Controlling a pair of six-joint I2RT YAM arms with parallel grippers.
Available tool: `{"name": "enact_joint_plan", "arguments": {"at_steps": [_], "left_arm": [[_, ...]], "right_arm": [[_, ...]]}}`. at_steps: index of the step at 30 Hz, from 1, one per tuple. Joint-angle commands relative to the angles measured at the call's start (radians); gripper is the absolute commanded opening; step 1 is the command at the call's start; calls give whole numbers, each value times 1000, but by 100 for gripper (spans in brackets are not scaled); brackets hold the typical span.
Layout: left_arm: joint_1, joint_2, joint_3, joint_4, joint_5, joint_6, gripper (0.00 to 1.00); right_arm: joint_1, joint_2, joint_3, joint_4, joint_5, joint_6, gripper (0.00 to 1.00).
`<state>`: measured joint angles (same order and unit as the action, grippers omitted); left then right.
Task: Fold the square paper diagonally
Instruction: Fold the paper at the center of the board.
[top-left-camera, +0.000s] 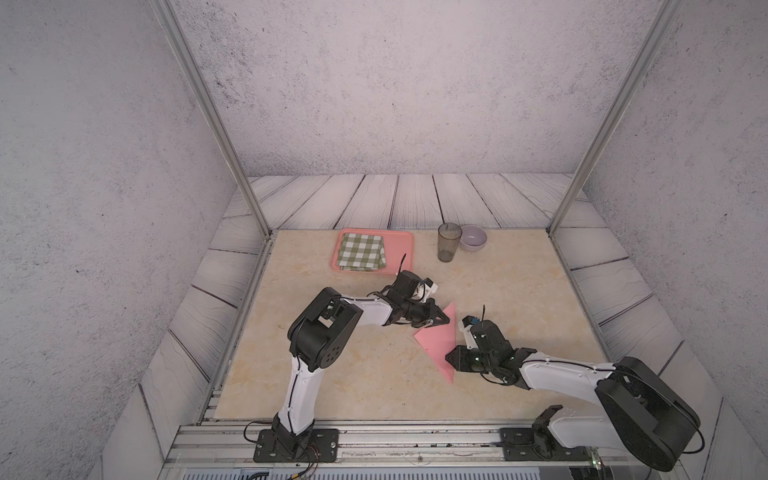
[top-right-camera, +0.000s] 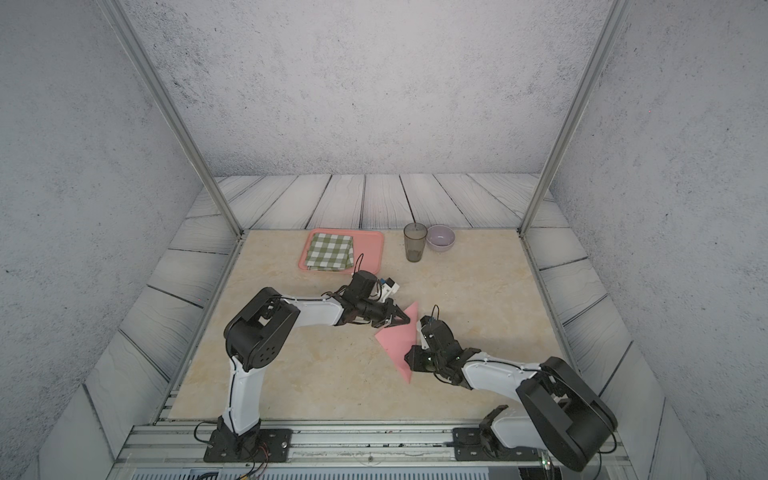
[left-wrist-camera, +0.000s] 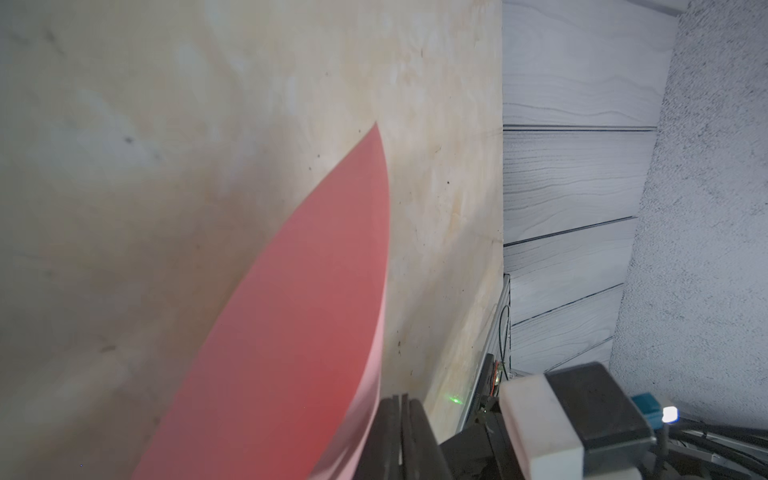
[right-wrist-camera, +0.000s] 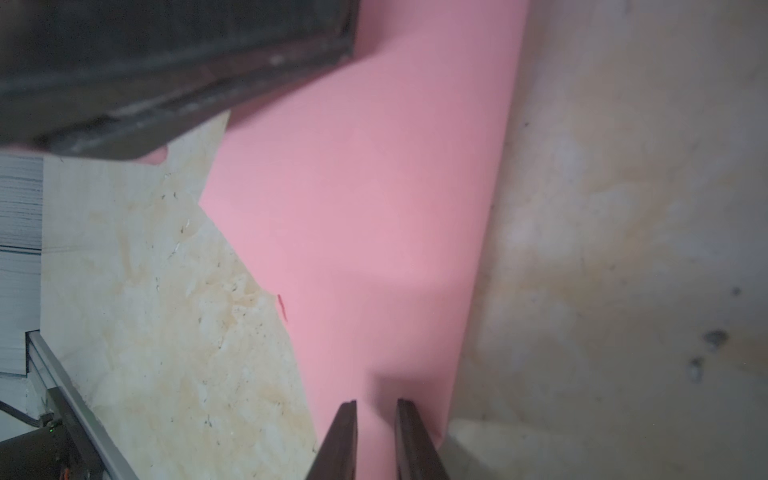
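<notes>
The square paper lies on the table as a pink triangle, its long edge on the right and its point toward the left. My left gripper is raised at the triangle's far left edge. In the left wrist view its fingers are pressed together, and the paper curves up beside them. My right gripper sits over the near right part of the triangle. Its fingers stand a narrow gap apart, and the flat paper shows between them.
A salmon-pink tray at the back left holds a folded green-and-white checked cloth. A smoky tumbler and a pale bowl stand at the back right. Metal posts rise at the table's far corners.
</notes>
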<state>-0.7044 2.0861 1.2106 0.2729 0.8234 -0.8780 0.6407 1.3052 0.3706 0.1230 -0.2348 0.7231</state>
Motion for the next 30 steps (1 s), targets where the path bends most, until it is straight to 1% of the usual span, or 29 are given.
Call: {"name": "enact_joint_plan", "arguments": {"at_steps": [1,8,12,21,25,30], "left_arm": [[-8,27,55,31,-21,-10,10],[-23,108,105,38,-47,-26,12],[-33,143,136,-5,-83,-3,14],[-33,239,176,-6,-162,12,12],[-33,265,185,-34,-202,44,11],[-33,299,174,-29,-238,59,10]], "right_arm": [[3,14,-25,-104,17,-17,21],[2,34,-19,-95,9,-24,21],[2,37,-15,-97,11,-27,21],[3,39,-17,-107,4,-39,21],[3,29,-29,-104,-14,-23,21],[2,-15,-75,-67,-49,40,23]]}}
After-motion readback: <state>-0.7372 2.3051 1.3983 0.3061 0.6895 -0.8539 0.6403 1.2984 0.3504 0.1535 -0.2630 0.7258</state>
